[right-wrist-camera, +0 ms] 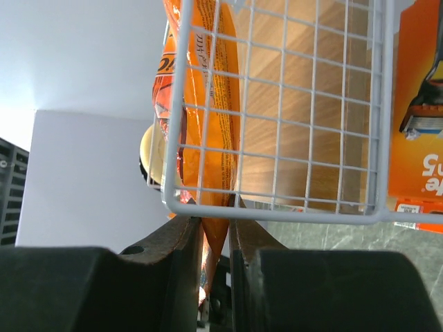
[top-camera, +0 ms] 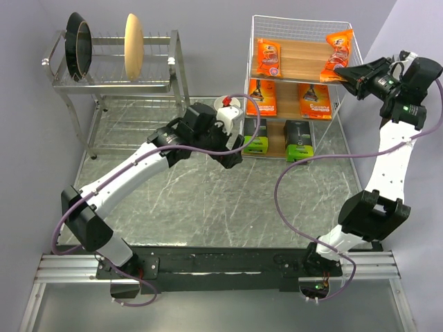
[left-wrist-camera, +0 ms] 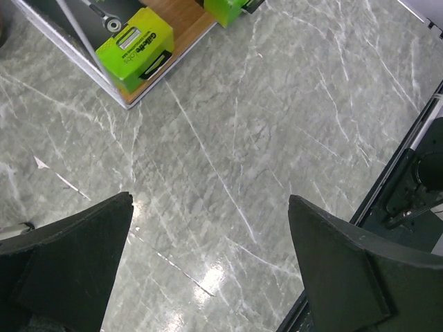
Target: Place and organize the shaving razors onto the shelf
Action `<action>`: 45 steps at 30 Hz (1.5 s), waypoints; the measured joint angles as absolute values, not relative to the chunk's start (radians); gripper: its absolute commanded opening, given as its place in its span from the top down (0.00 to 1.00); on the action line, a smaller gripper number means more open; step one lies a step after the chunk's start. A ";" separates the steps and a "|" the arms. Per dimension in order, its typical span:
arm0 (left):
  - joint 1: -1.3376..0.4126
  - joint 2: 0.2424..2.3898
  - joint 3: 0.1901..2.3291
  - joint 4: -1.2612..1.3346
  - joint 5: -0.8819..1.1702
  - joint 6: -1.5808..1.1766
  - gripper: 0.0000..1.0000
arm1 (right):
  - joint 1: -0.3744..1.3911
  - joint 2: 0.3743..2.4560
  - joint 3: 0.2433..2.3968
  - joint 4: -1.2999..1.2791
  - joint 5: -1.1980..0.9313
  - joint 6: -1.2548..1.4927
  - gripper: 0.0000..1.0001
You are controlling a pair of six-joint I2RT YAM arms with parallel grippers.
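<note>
Right pincer [right-wrist-camera: 214, 228] clamped on narrow orange foil pouch [right-wrist-camera: 208, 104], held edge-on, probably to clear the shelf [right-wrist-camera: 277, 211] wire rim. Left pincer [left-wrist-camera: 209, 202] apart, empty, over tabletop [left-wrist-camera: 277, 124].

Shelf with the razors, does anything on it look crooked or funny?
Yes. At the top right of the shelf, one orange pack stands tilted, pinched between the right arm's fingers, not lying flat. The other orange pack up there lies flat.
</note>
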State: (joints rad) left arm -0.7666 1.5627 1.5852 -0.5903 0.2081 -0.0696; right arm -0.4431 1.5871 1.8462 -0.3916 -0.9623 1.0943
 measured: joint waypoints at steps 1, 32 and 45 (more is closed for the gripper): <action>-0.770 1.563 1.585 -0.589 0.207 -0.068 0.01 | -0.443 1.591 1.856 -0.399 -0.955 1.094 1.00; -0.808 1.576 1.585 -0.588 0.158 -0.067 0.00 | -0.419 1.645 1.900 -0.466 -0.952 1.115 0.55; -0.809 1.576 1.585 -0.587 0.152 -0.068 0.01 | -0.426 1.633 1.890 -0.466 -0.964 1.101 0.55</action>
